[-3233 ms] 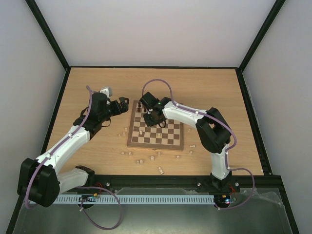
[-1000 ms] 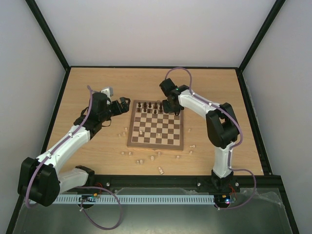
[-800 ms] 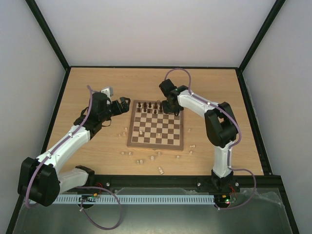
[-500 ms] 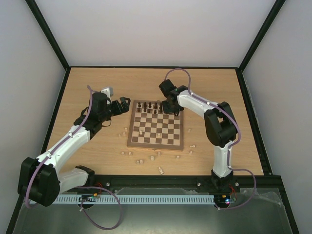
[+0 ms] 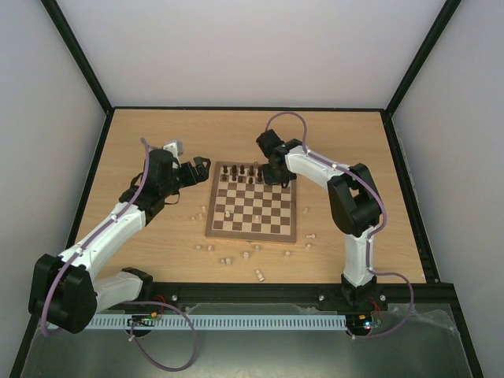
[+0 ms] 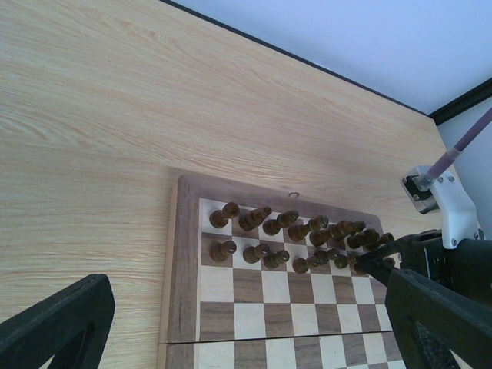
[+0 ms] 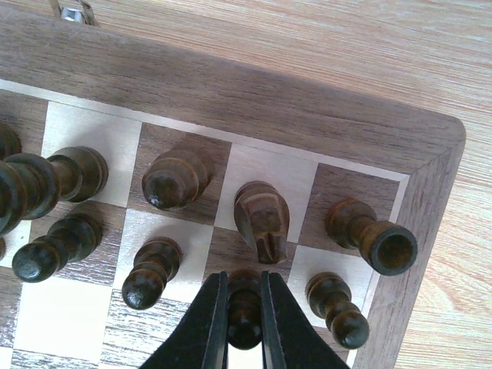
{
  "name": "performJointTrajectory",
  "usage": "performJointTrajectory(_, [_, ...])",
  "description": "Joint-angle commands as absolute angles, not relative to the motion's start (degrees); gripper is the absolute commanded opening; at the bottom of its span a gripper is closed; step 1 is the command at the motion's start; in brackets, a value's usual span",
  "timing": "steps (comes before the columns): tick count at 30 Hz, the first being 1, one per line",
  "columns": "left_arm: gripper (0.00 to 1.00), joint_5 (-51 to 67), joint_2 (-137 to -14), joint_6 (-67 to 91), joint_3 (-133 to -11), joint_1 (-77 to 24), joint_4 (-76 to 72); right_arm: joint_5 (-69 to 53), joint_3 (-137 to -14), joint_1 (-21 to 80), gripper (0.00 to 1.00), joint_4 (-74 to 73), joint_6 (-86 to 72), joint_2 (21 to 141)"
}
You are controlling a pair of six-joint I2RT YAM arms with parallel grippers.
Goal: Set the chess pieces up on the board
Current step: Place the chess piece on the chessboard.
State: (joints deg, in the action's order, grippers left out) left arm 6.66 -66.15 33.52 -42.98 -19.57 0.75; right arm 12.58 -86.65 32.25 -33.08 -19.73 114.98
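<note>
My right gripper [image 7: 244,286] has its fingers shut on a dark pawn [image 7: 244,327], pinching it just under the head. I judge the narrow grip is there so that the fingers fit between the neighbouring pieces without knocking them. The held pawn sits dead centre between the fingers, over the second-row square next to the corner file. I cannot tell whether its base is on the wood yet.

Just beside the fingers stand two more dark pawns, one to their right [image 7: 336,304] and one to their left [image 7: 150,269]. Straight ahead of the fingertips is the knight [image 7: 261,219], with the rook [image 7: 377,238] ahead and to the right in the corner square. Another back-row piece [image 7: 175,181] stands ahead and to the left. Beyond those runs the border of the board [image 7: 231,84], then the bare table [image 7: 323,31].

My left gripper [image 5: 197,168] hangs with its fingers wide apart and nothing between them, just off the board's opposite far corner. I read that as parked clear of the working arm.

Two pale pieces stand on the board, well back from the right gripper. Most pale pieces [image 5: 228,258] lie scattered on the table off the board's near and left edges, so that side looks barely begun.
</note>
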Motion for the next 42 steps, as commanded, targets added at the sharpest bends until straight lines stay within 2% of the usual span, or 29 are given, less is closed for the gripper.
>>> performJointTrajectory(1, [1.00,7.21,-65.93,32.92,-42.13,-19.30,0.13,13.95,-87.89,32.19,0.07,-34.01,-20.12,115.77])
performJointTrajectory(25, [1.00,7.12,-65.83,32.94,-42.10,-19.25,0.16,14.94,-87.82,32.08,0.08,-32.74,-20.30,116.42])
performJointTrajectory(33, [1.00,7.12,-65.65,32.90,-42.10,-19.31,0.18,14.86,-87.51,32.08,0.18,-32.54,-20.54,115.71])
performJointTrajectory(42, [0.99,7.12,-65.66,32.94,-42.07,-19.32,0.09,14.64,-86.89,32.08,0.22,-32.26,-20.55,115.18])
